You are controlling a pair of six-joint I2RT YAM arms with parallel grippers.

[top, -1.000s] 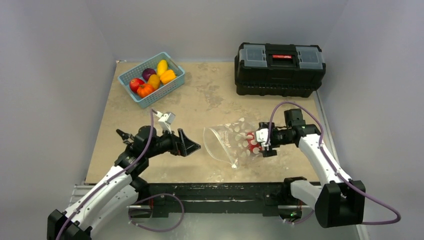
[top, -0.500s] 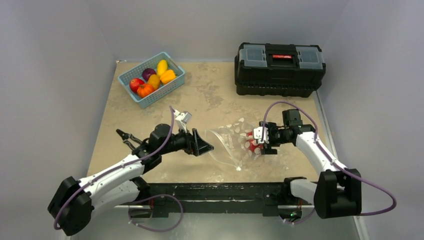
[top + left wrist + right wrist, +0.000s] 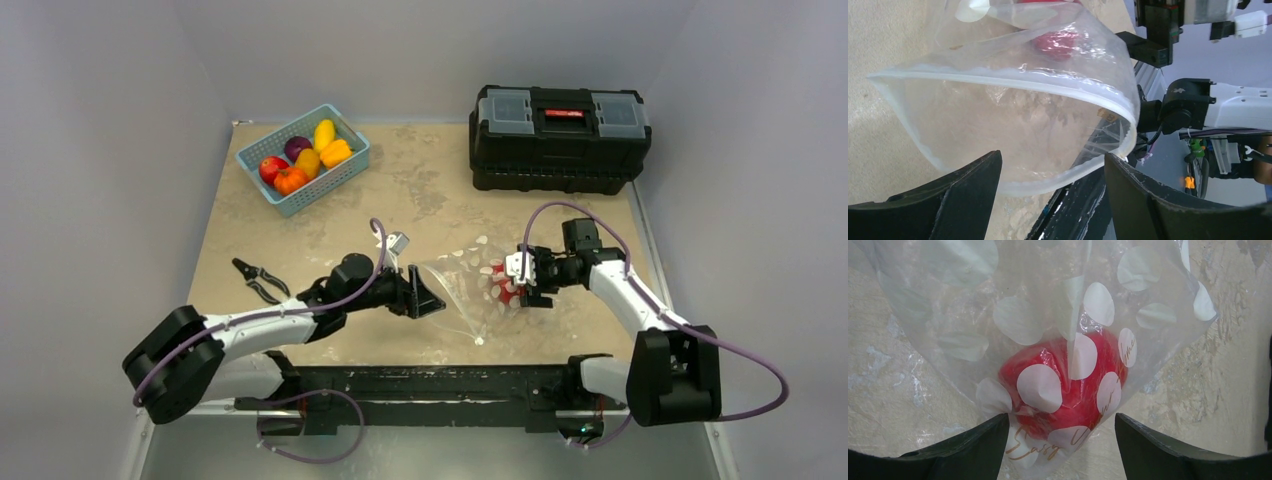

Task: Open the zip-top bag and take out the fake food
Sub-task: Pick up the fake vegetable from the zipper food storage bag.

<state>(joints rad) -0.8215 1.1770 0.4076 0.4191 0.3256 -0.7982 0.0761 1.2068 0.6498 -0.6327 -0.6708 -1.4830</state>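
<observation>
The zip-top bag (image 3: 462, 285) lies on the table between my two grippers, clear with white dots. Its mouth gapes open toward my left gripper (image 3: 432, 298). In the left wrist view the white zip strip (image 3: 1013, 82) forms a wide loop, and its lower rim hangs between the open fingers of the left gripper (image 3: 1053, 157). One piece of red fake food (image 3: 1068, 385) sits in the bag's closed end and shows through the plastic (image 3: 1055, 40). My right gripper (image 3: 1062, 417) stands open astride that end; its left finger (image 3: 983, 445) touches the plastic.
A light-blue basket (image 3: 322, 190) with several fruits stands at the back left. A black toolbox (image 3: 560, 125) sits at the back right. Black pliers (image 3: 257, 280) lie left of my left arm. The table's front edge and black rail run just below the bag.
My left arm has reached right, from well short of the bag up to its open mouth, with its jaws a little narrower. The right gripper has edged slightly left along the bag's end.
</observation>
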